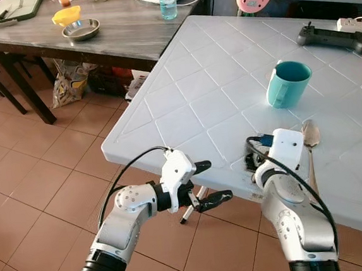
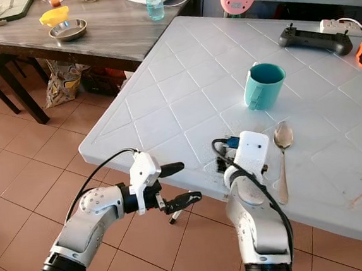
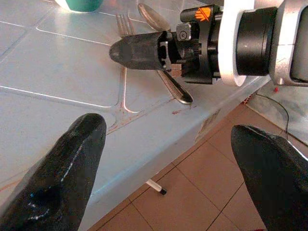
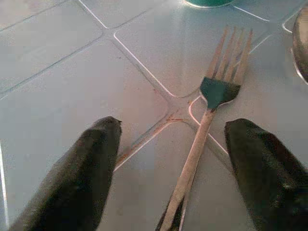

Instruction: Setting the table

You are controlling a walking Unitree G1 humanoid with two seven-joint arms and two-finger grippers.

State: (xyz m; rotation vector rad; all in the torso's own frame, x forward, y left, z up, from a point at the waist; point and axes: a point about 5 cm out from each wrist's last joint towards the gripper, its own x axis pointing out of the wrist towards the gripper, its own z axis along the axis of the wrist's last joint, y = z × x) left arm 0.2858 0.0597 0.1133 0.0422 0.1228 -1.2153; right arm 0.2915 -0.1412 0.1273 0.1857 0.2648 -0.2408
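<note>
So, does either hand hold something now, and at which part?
Nothing is held. The right hand is open over the table, with the fork lying between its fingers. The left hand is open beside the table edge.

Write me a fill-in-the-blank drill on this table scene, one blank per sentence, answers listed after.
1. The mug on the white table is coloured ____.
2. Between the open fingers of the right gripper lies a ____.
3. The left gripper is open and held off the table's edge, above the tiled ____.
4. Beside the fork lies a ____.

Missing words: teal; fork; floor; spoon
</note>
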